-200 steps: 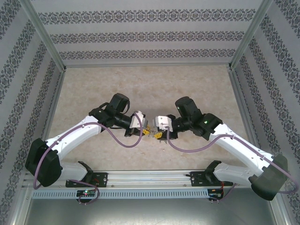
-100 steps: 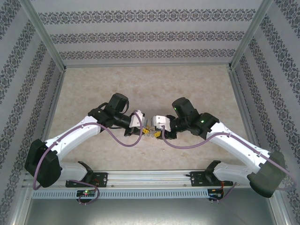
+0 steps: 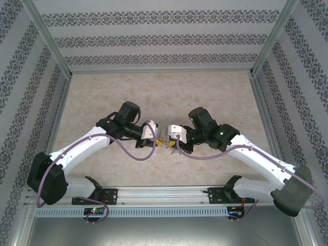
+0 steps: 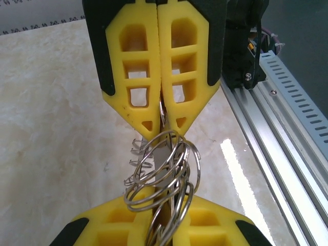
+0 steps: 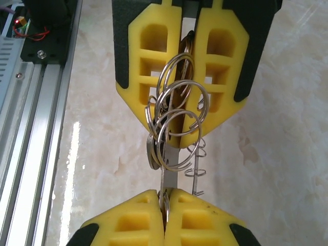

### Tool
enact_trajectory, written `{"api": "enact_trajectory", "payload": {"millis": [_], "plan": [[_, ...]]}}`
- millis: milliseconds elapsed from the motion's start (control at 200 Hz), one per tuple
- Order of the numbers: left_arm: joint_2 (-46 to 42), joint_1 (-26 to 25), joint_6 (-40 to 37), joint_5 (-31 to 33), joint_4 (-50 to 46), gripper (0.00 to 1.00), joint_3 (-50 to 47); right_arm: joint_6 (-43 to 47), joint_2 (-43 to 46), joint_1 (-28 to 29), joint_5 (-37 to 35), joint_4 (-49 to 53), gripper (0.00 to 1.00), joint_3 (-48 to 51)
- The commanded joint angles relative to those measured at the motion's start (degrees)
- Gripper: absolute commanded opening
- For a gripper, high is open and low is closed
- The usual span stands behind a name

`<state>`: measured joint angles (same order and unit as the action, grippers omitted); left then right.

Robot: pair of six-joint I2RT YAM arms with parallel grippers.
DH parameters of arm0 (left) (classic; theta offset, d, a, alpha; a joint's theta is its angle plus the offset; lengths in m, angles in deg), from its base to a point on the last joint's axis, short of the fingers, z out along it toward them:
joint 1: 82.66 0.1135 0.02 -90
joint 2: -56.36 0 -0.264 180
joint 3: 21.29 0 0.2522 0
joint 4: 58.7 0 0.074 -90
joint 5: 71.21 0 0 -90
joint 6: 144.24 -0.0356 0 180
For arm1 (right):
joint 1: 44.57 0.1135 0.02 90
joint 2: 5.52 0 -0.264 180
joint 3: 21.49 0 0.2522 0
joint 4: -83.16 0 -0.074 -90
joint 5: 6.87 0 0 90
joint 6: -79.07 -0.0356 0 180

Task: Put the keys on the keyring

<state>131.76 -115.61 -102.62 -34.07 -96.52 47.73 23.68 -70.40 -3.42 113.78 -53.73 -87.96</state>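
Keyring [image 4: 165,177] hanging in mid-air between the two claws, above the marble-look table [image 3: 205,97], near its middle: a bunch of thin silvery split loops, overlapping. Probably light, stiff, springy wire; slick against foam pads, likely to swivel or slip if pinched by one loop only. Best taken across several stacked loops at once, flat against the pads, leaving a coil end free for threading. Key [image 5: 169,166]: thin flat silvery strip running into the loops, likely light, rigid, easy to twist out of line; best pinched on its broad faces, far from the loops. Left gripper [image 5: 183,137] clamped on the loop bunch, loops sandwiched between its pads. Right gripper [image 5: 164,199] clenched tight on the key's end, pads meeting. Both arms reaching inward, elbows out, wrists roughly level, fingertips facing and nearly touching.
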Motion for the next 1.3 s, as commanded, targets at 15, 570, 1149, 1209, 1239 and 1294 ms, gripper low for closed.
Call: {"api": "enact_trajectory", "payload": {"millis": [15, 570, 1149, 1209, 1239, 1294], "plan": [[-0.12, 0.73, 1.24, -2.67, -0.2, 0.04, 2.26, -5.04, 2.09, 0.72, -2.95, -8.5, 0.0, 3.1], [-12.96, 4.99, 25.25, 8.13, 22.12, 0.99, -6.38, -28.7, 7.83, 0.84, -21.27, -27.46, 0.0, 8.47], [-10.47, 2.67, 75.02, 18.68, 33.83, 0.74, -5.11, -38.67, 2.17, 6.55, -37.85, -36.24, 0.0, 8.18], [-8.76, 2.05, 77.62, 17.84, 34.38, 0.65, -4.05, -37.94, 1.03, 7.93, -39.95, -36.96, 0.0, 7.98], [-7.87, 1.77, 78.76, 18.03, 34.01, 0.6, -3.49, -37.73, 0.53, 8.47, -40.66, -37.27, 0.0, 7.9], [-6.65, 1.33, 80.94, 18.49, 33.29, 0.51, -2.44, -37.54, -0.34, 9.18, -41.89, -37.81, 0.0, 7.93]]}}
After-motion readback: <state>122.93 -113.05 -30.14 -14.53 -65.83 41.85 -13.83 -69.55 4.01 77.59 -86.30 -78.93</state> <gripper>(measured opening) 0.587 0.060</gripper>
